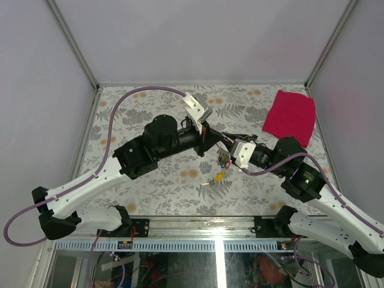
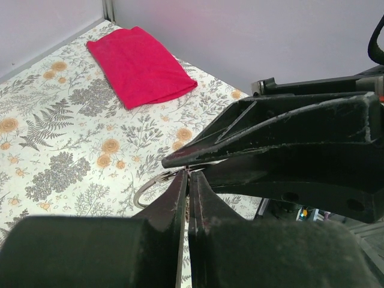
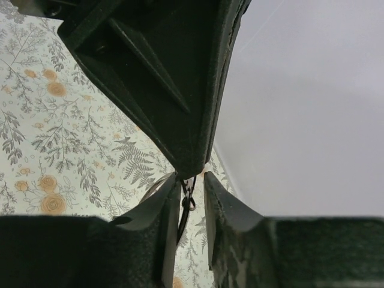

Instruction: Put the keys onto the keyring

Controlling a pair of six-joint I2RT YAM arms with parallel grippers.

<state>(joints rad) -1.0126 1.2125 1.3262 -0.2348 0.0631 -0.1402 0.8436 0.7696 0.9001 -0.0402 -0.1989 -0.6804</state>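
Observation:
Above the middle of the table my left gripper and right gripper meet tip to tip. In the left wrist view the left gripper is shut on the keyring, whose thin silver loop sticks out to the left of its tips. In the right wrist view the right gripper stands open, with the keyring wire hanging in the gap beside its left finger. A bunch of coloured keys hangs below the two grippers. One yellow key lies on the table.
A folded red cloth lies at the back right of the flower-patterned table, also seen in the left wrist view as the red cloth. Grey walls close the back and both sides.

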